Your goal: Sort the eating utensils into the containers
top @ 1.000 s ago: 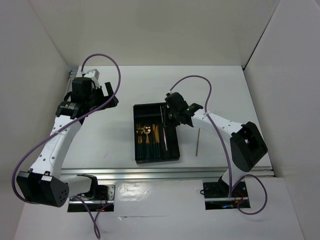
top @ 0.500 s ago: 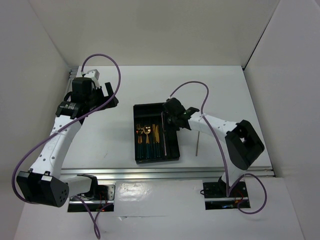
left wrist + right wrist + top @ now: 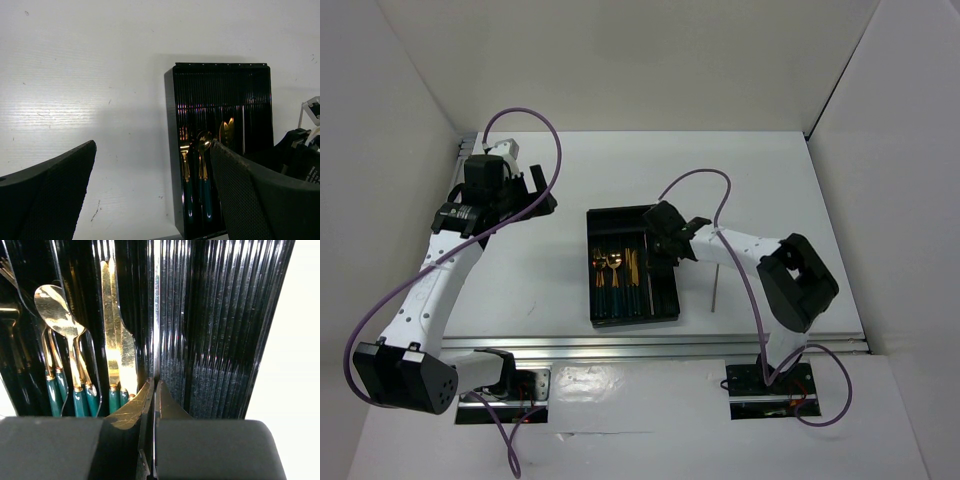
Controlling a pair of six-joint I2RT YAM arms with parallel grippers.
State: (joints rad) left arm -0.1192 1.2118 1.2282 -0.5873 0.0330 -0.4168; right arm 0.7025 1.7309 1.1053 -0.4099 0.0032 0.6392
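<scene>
one grey stick [image 3: 156, 300] | pinched by right gripper [image 3: 155, 382] | over tray [image 3: 225, 315]

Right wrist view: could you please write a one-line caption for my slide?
Right gripper, shut on a thin grey metallic stick, over the black ribbed plastic tray, beside gold knives with teal handles.

White table [image 3: 620, 170] boxed by 3 plain white walls [image 3: 650, 60], evenly lit.

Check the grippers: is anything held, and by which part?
Right gripper pinches the thin grey stick; where along its length is hidden. Left gripper is open and empty.
</scene>
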